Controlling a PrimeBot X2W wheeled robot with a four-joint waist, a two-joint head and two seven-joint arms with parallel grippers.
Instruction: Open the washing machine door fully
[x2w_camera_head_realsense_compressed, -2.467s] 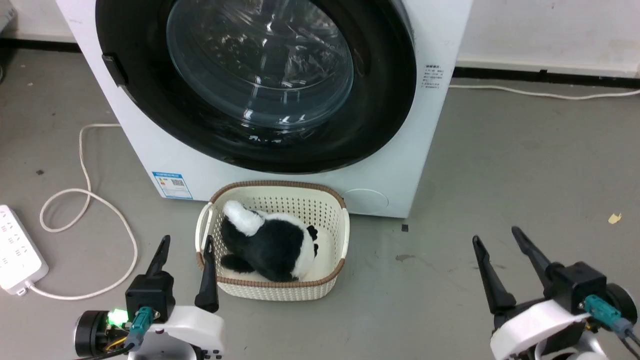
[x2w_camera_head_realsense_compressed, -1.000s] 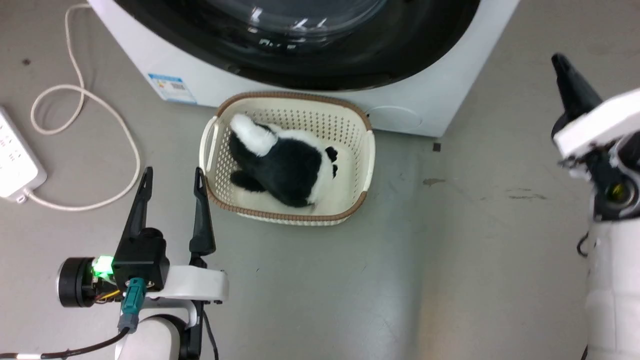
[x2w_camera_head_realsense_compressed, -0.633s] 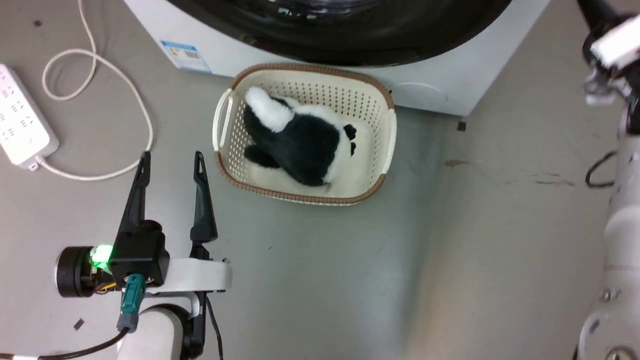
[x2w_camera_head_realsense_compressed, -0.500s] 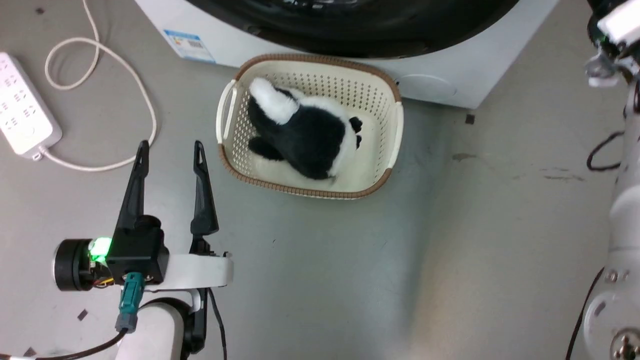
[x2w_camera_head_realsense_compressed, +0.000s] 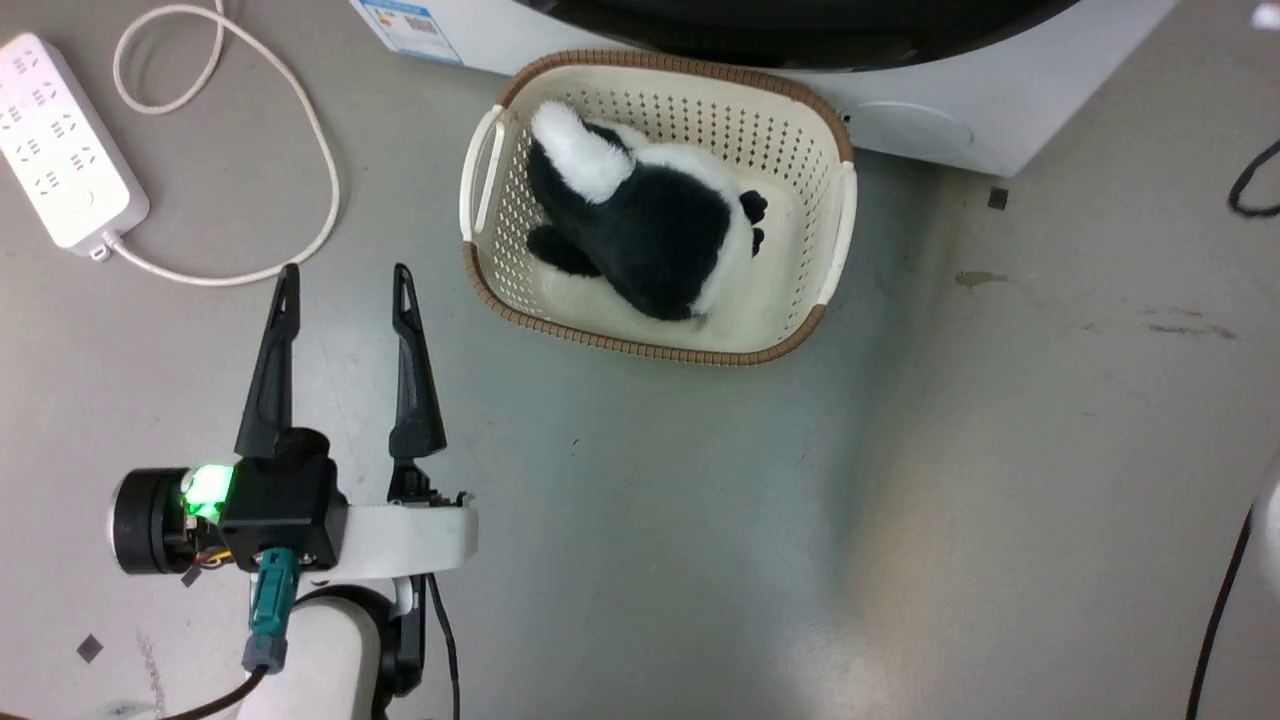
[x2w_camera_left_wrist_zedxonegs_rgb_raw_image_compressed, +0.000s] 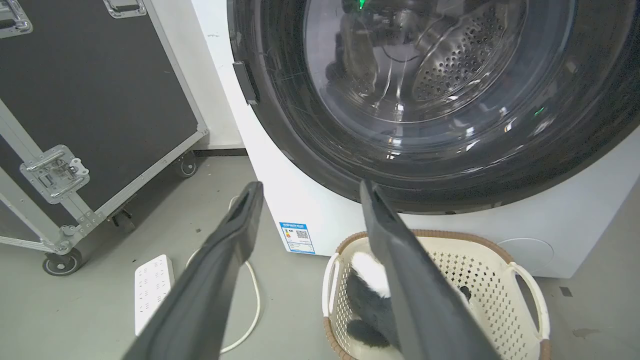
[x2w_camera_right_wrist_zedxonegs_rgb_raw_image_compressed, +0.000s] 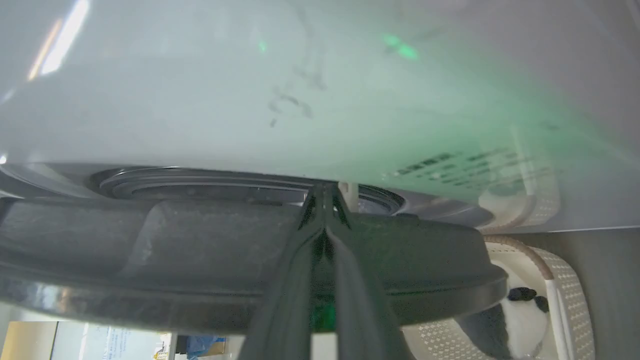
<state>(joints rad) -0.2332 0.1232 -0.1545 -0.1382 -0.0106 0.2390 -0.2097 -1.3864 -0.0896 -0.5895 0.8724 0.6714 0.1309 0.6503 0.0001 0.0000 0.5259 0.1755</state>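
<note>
Head view, looking down on a grey floor.
1. Left gripper: near left, long dark fingers spread wide with nothing between them, tips pointing to the far side. A green light glows at its wrist.
2. Basket: cream with a brown rim, far centre, just in front of the white washing machine. A black-and-white plush toy lies inside.
3. Power strip: white, far left, with its cable looping over the floor toward the left gripper.
4. Washing machine door: a strip of its glossy black ring shows at the far edge, above the basket.

Left wrist view.
- The left gripper's fingers stand wide and empty, aimed at the machine front and well apart from it.
- The washing machine door sits on that front, beyond the basket, and stands slightly ajar from the white panel. The perforated steel drum shows through the bulging glass, and a dark handle piece sits on the ring's left side.
- Flight case: black, metal-edged, on castors, left of the machine.

Right wrist view, turned on its side and close to the machine.
- Right gripper: fingers drawn together, tips meeting, with nothing visible between them.
- The tips reach the gap between the door's black ring and the white front. Contact with the door cannot be told.
- The basket and plush toy show at the lower right corner.
</note>
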